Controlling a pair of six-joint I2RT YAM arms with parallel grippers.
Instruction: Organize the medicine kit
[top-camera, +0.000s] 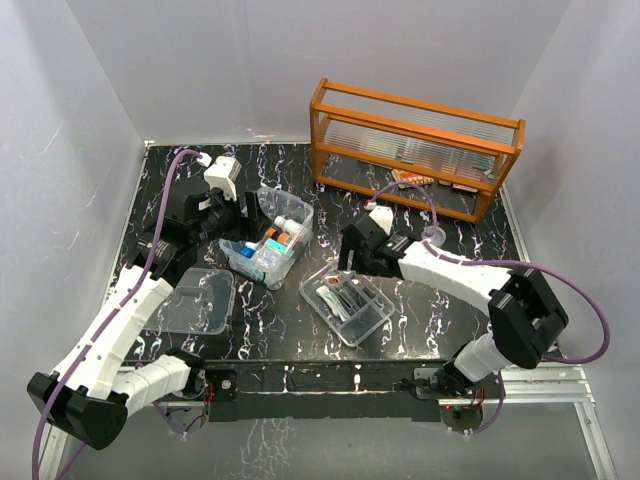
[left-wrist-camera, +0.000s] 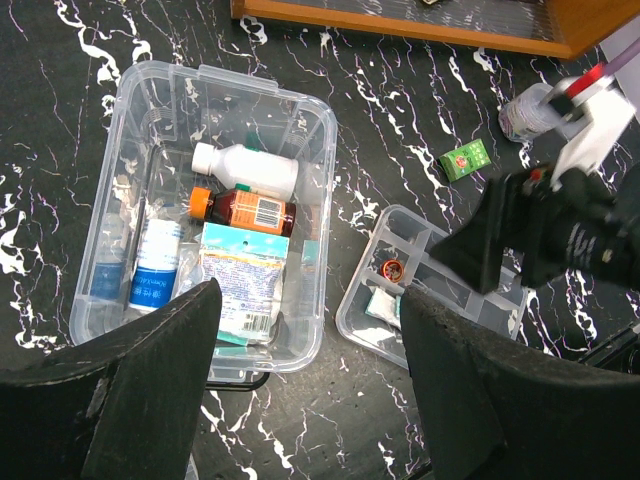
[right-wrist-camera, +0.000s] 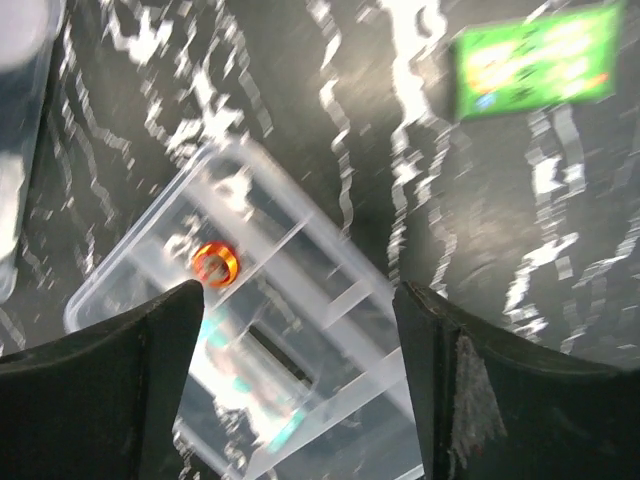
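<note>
Blur smears the right wrist view: the green box (right-wrist-camera: 535, 55) at 1 o'clock has unreadable print, and the divided tray (right-wrist-camera: 140, 250) holds an orange-red ring and small packets. In the left wrist view the wooden rack (left-wrist-camera: 400, 25) is cut off at 12 o'clock.

Top cam overhead, wrist cams close, facing down, sharing divided tray (left-wrist-camera: 405, 232)
</note>
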